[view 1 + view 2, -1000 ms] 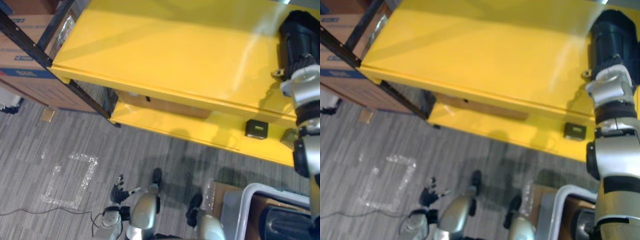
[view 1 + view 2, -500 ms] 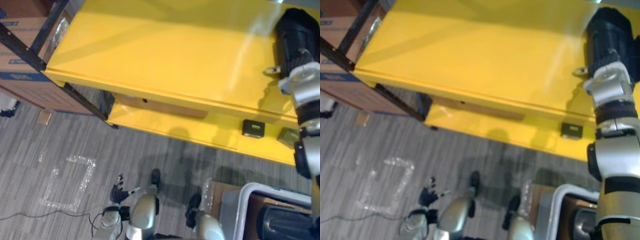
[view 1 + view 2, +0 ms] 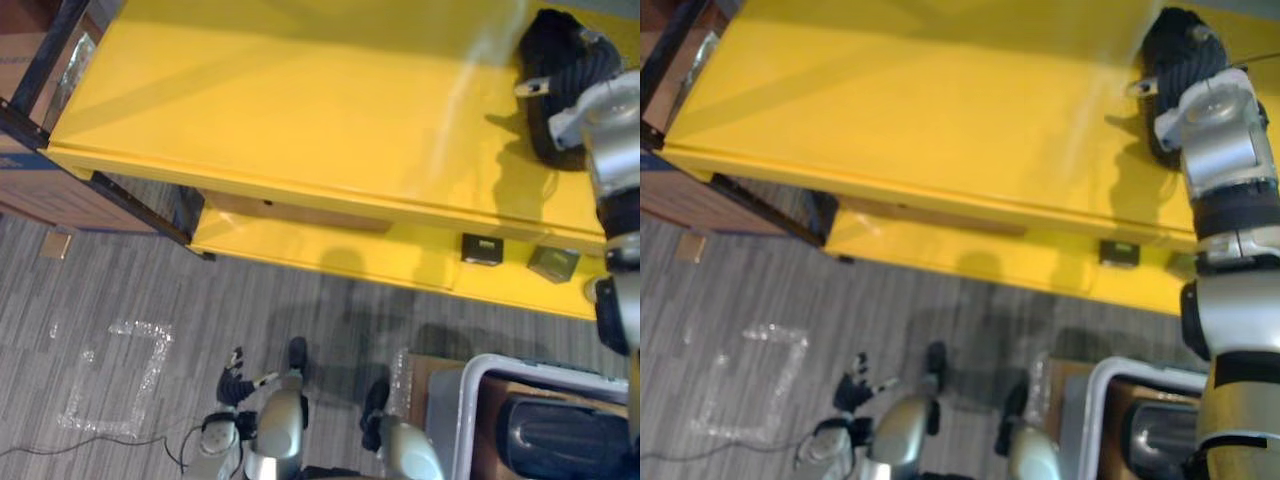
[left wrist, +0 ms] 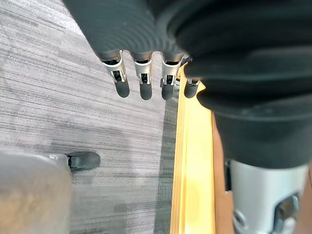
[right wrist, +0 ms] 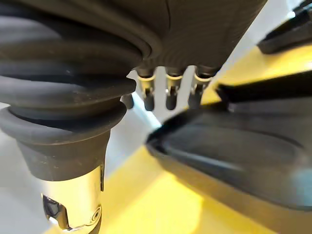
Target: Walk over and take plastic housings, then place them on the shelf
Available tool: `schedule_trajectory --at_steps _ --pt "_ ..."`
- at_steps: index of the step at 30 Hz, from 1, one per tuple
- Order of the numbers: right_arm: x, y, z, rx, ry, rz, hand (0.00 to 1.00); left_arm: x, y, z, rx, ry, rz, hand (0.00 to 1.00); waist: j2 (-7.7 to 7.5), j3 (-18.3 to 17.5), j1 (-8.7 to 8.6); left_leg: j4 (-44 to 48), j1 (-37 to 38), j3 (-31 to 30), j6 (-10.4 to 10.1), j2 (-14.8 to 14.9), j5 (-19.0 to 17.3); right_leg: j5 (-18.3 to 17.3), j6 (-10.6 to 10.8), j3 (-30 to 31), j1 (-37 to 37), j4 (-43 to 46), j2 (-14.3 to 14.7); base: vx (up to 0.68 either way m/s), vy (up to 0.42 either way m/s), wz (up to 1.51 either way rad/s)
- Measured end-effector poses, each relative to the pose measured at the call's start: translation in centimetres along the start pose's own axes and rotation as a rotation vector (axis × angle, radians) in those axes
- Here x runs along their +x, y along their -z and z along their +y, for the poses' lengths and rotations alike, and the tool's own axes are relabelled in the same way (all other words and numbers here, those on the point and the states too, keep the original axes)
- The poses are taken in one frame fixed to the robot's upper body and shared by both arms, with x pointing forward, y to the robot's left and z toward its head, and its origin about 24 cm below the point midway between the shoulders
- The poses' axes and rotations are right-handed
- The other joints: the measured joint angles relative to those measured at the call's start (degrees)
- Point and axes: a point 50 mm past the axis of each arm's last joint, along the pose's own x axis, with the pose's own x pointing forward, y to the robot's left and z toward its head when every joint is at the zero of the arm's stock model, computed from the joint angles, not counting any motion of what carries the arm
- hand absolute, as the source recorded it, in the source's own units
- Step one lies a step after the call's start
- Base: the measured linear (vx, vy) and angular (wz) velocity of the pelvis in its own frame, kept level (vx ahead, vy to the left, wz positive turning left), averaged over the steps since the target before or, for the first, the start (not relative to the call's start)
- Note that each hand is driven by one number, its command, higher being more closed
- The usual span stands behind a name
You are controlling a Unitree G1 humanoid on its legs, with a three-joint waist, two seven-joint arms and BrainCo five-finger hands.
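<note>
A black plastic housing (image 5: 243, 151) lies on the yellow shelf top (image 3: 300, 110) near its right end. In the eye views it shows as a dark mass (image 3: 555, 60). My right hand (image 5: 170, 92) reaches over it with straight fingers past the housing's far edge, so it is open, and its wrist (image 3: 1215, 140) stands just in front of the housing. My left hand (image 3: 235, 378) hangs low over the carpet with relaxed fingers (image 4: 144, 80), open and holding nothing.
A lower yellow shelf (image 3: 330, 250) carries two small dark boxes (image 3: 481, 248) (image 3: 553, 263). A grey bin (image 3: 470, 400) at the bottom right holds another black housing (image 3: 560, 440). Cardboard boxes (image 3: 50, 195) and a black post (image 3: 35, 125) stand left. A tape square (image 3: 115, 380) marks the carpet.
The whole picture has slid left and slightly down, so the camera has moved. The right hand stays over the housing at the shelf top's right end; the left hand hangs as before.
</note>
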Motion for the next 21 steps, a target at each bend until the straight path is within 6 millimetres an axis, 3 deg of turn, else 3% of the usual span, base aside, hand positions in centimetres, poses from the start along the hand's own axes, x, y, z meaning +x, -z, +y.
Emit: schedule_trajectory --at_steps 5,9,11,14,16,18,21 --pt "-0.7 -2.2 -1.0 0.033 0.119 -0.079 0.0 0.0 0.2 0.1 0.005 -0.008 -0.001 0.0 -0.11 0.1 -0.3 -0.1 0.0 0.3 0.0 0.0 0.0 0.5 0.1 0.5 0.1 -0.7 0.1 0.0 -0.001 -0.02" --pt "-2.3 -4.6 -2.7 0.146 0.238 -0.217 0.0 -0.2 0.3 0.2 0.001 -0.024 -0.013 0.0 -0.45 -0.1 -1.9 -0.1 0.1 0.5 0.0 0.0 0.0 1.2 0.3 0.6 0.7 -2.1 0.2 0.0 0.0 0.0" --pt "-3.5 -3.8 -3.4 0.194 0.306 -0.274 0.0 -0.2 0.3 0.3 0.002 -0.028 -0.014 0.0 -1.24 -0.5 -2.37 -0.2 0.4 0.9 0.0 -0.1 -0.2 1.3 0.4 0.9 0.9 -2.5 0.2 0.02 0.0 -0.06" --pt "-5.8 1.4 -2.8 0.235 0.375 -0.276 0.0 -0.5 0.8 0.6 0.01 -0.042 0.0 0.0 -3.92 -2.1 -3.52 -0.2 0.8 1.7 -0.1 -0.1 -0.7 1.3 0.4 1.8 1.0 -2.9 0.2 0.05 -0.01 -0.13" --pt "-8.1 5.9 -1.2 0.292 0.368 -0.227 0.0 -0.9 1.7 1.0 0.044 -0.055 0.025 0.0 -5.97 -4.1 -6.01 -0.3 1.2 2.7 -0.2 -0.2 -1.1 1.5 0.7 2.6 1.2 -3.4 0.1 0.08 -0.005 -0.21" --pt "-10.0 8.7 0.4 0.379 0.325 -0.198 0.0 -1.1 2.7 1.3 0.076 -0.067 0.065 0.0 -6.73 -5.8 -7.28 -0.3 2.6 4.1 -0.2 -0.1 -1.9 1.5 0.8 3.9 1.9 -3.7 0.1 0.05 -0.001 -0.36" --pt "-13.6 12.2 2.6 0.457 0.294 -0.185 0.0 -1.4 3.9 1.6 0.088 -0.09 0.118 0.0 -6.57 -10.8 -9.76 -0.6 3.7 6.0 -0.5 0.0 -2.9 1.5 0.9 5.7 1.9 -4.4 0.1 0.06 0.001 -0.35"
